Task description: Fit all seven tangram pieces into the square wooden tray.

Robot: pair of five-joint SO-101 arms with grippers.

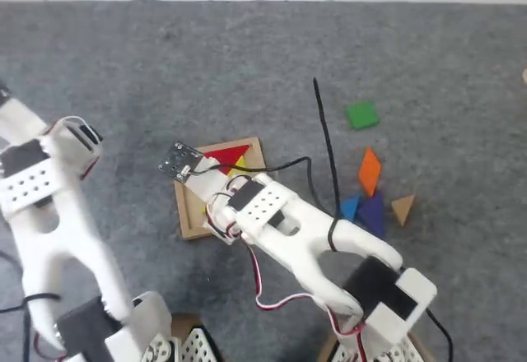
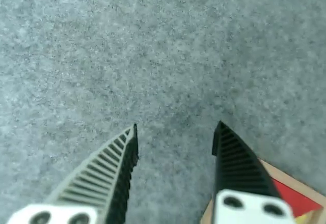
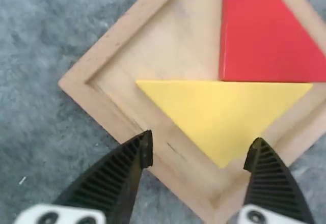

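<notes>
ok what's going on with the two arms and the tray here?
Tangram fill, partway done. The wooden tray holds the red triangle and the yellow triangle. The right gripper hangs open and empty over the yellow one. The left gripper is open over the carpet beside the tray. Loose on the carpet: green square, orange piece, blue triangle, purple triangle, tan triangle.

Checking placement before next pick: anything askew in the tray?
The yellow triangle sits off the walls of the tray, bare wood showing along both short edges, so it isn't snug. The red triangle abuts it.
</notes>
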